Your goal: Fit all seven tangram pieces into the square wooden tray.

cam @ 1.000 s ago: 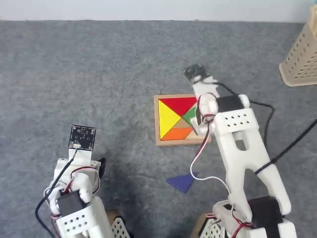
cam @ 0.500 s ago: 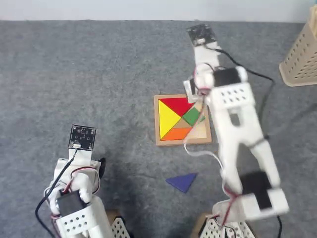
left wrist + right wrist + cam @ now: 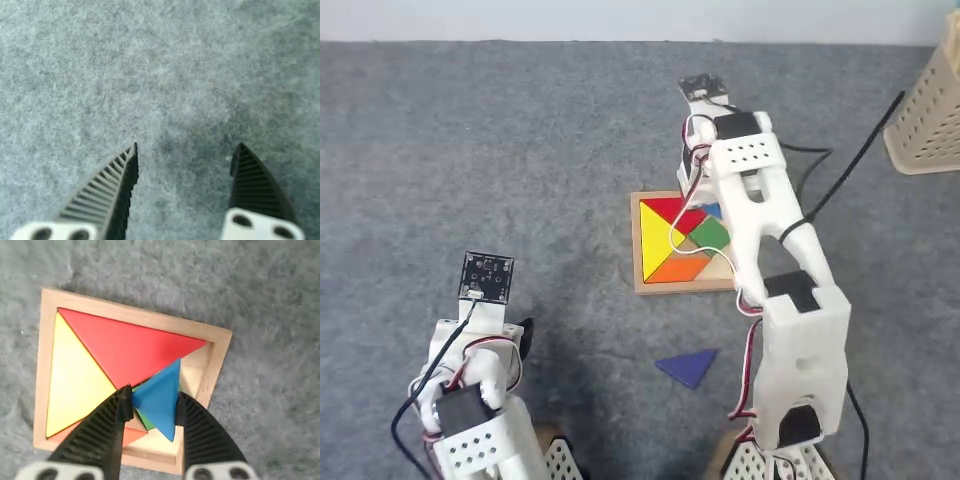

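Right gripper [image 3: 152, 396] has the blue triangle [image 3: 161, 395] pinched between its jaws, right over the square wooden tray [image 3: 218, 354]. The red triangle [image 3: 127, 347] and yellow triangle [image 3: 75, 375] are seated just beyond. The purple piece [image 3: 688, 367] lies in front of the tray on the grey carpet [image 3: 520, 150]. Left gripper [image 3: 186, 147] gapes wide, holding nothing.

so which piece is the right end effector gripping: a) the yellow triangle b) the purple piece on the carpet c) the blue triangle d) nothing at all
c, the right wrist view shows the right end effector shut on the blue triangle, holding it over the wooden tray.
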Robot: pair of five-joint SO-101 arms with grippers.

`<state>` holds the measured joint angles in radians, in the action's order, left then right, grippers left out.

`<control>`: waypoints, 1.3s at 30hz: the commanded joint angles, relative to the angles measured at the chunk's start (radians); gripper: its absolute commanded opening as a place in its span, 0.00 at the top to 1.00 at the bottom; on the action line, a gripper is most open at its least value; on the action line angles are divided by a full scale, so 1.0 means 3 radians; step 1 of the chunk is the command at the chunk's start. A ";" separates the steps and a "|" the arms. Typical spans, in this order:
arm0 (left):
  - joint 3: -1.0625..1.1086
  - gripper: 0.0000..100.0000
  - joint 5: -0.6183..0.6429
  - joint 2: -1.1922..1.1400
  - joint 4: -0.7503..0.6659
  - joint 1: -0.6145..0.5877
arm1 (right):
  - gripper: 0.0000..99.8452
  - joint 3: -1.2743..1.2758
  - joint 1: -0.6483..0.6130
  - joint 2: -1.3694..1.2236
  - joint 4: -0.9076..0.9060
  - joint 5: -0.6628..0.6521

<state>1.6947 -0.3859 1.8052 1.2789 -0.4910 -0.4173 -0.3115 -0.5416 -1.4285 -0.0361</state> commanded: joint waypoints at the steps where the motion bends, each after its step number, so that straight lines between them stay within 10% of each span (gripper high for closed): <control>1: -0.0028 0.72 -0.0036 0.0051 0.0015 -0.0020 | 0.93 -0.0215 0.0013 0.0059 -0.0033 0.0000; 39: -0.0028 0.72 -0.0036 0.0051 0.0015 -0.0020 | 0.88 -0.0215 0.0064 0.0064 0.0084 -0.0261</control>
<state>1.6947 -0.3859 1.8052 1.2789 -0.4910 -0.4173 -0.3084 -0.5508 -1.4285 -0.1005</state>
